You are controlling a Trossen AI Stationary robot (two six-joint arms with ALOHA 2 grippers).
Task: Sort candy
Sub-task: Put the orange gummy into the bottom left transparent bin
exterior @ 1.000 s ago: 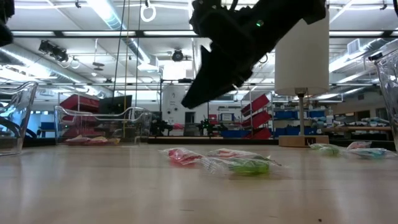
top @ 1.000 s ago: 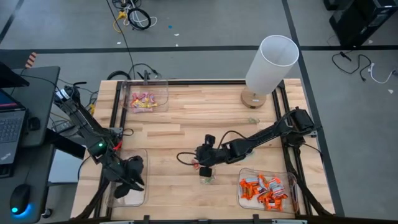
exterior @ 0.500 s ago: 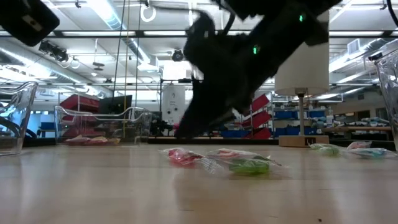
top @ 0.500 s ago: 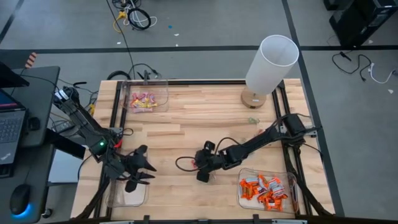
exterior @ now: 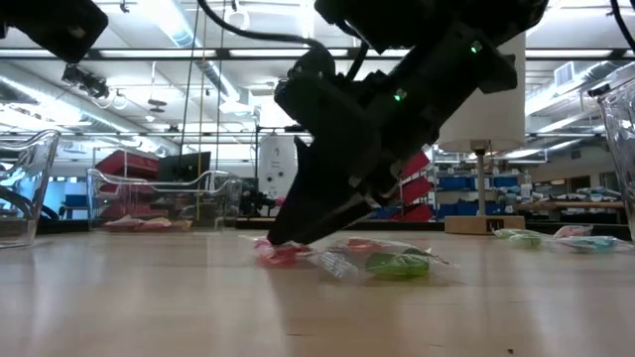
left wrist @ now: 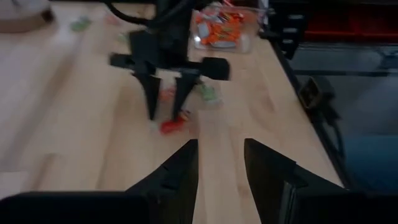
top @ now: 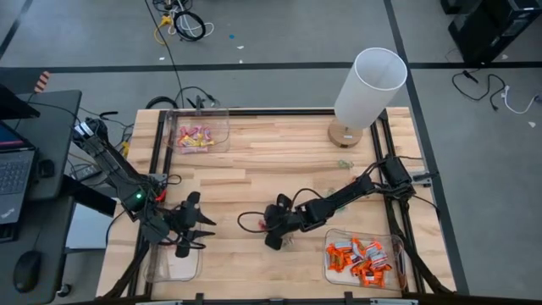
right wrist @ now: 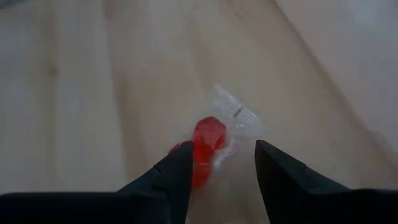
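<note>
The worktop (top: pixel 254 169) is pale blond wood with a black frame. Across from the white lamp (top: pixel 369 85), the far bin (top: pixel 196 131) holds pink and yellow candy (top: pixel 193 136); the near bin (top: pixel 364 258) holds bright orange ones. A red sweet (right wrist: pixel 208 140) in clear wrap lies between the right hand's (right wrist: pixel 217 165) black fingers; a green one (exterior: pixel 397 264) lies beside it.

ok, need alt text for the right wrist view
The right end effector, its two dark fingers open, hangs just over a small red candy in a clear crinkled wrapper lying on the pale wooden table. The candy sits just ahead of the gap, not yet gripped.
</note>
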